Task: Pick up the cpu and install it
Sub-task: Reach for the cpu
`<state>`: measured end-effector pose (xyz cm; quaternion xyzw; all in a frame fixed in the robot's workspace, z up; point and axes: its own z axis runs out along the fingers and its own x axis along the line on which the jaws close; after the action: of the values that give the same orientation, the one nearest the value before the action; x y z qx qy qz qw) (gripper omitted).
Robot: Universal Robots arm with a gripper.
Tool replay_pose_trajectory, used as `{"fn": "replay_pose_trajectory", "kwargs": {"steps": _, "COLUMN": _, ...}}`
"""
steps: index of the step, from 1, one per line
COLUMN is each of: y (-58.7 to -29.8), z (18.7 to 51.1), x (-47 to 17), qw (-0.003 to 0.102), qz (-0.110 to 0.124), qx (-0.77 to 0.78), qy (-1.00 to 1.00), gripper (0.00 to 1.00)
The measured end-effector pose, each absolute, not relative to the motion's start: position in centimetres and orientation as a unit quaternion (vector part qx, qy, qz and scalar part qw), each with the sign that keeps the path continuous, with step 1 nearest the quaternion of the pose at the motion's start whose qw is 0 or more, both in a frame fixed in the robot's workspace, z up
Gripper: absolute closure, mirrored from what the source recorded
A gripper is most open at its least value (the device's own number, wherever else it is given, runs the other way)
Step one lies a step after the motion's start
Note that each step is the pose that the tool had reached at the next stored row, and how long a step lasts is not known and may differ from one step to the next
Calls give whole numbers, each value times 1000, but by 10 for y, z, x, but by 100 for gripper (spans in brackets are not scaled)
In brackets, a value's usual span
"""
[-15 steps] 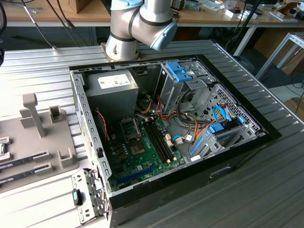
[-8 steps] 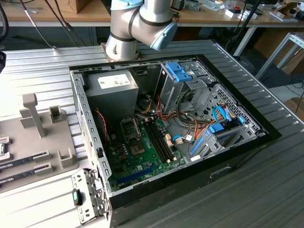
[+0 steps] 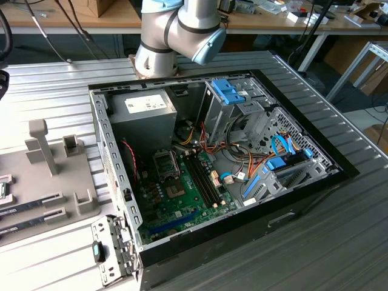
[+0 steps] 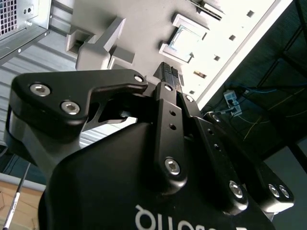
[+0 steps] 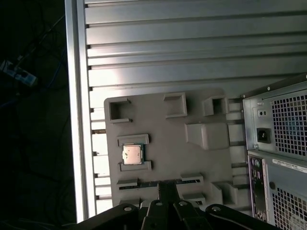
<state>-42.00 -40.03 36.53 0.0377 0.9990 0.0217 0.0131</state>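
The cpu (image 5: pixel 132 154), a small square chip with a silver top, lies flat in a bracketed seat on the grey fixture plate (image 5: pixel 168 129) in the first wrist view. It also appears as a pale square (image 4: pixel 184 41) in the second wrist view. My gripper (image 5: pixel 167 186) hovers well above the plate, off to one side of the cpu and apart from it. The black fingers (image 4: pixel 165 73) are pressed together with nothing between them, so the gripper is shut. On the motherboard inside the open computer case (image 3: pixel 303 182), the socket (image 3: pixel 167 162) is visible.
The grey fixture plate (image 3: pixel 54 182) lies on the ribbed metal table at the exterior view's left, with upright posts (image 3: pixel 39 142) and long memory sticks (image 3: pixel 36 203) in slots. The arm's base (image 3: pixel 176 36) stands behind the case. The case's rear panel (image 5: pixel 278 158) borders the plate.
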Motion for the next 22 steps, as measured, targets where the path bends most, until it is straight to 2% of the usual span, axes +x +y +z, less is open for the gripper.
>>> {"fn": "replay_pose_trajectory", "kwargs": {"steps": 22, "y": -400, "z": 353, "x": -420, "qw": 13, "qz": 22, "qx": 38, "qy": 999, "gripper": 89}}
